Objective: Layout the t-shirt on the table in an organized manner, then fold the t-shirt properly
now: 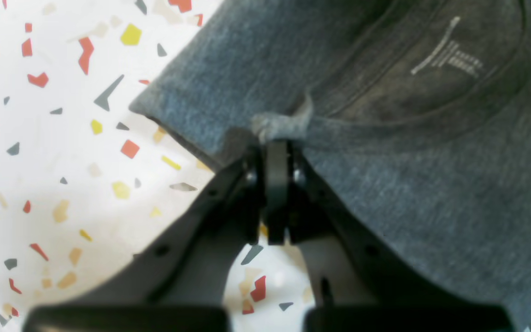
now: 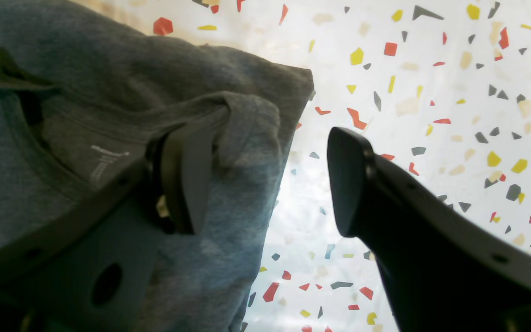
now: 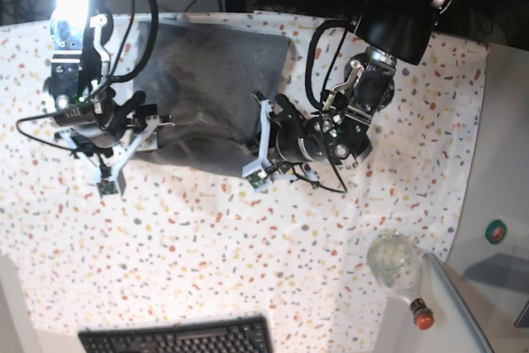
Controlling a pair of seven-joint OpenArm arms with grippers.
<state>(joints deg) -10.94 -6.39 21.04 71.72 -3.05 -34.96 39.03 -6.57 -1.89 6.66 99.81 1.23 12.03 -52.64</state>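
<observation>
The heather-grey t-shirt lies bunched in a rough rectangle on the speckled table, at its far middle. My left gripper is shut on a pinch of the t-shirt beside the collar, where a printed neck label shows. In the base view it sits at the shirt's near right edge. My right gripper is open. One of its fingers is above a fold of the t-shirt. The other finger hangs over the bare table. In the base view this gripper is at the shirt's left edge.
A black keyboard lies at the table's front edge. A clear glass bottle with a red cap lies at the front right. A plain grey-white side surface borders the table on the right. Cables and equipment crowd the back.
</observation>
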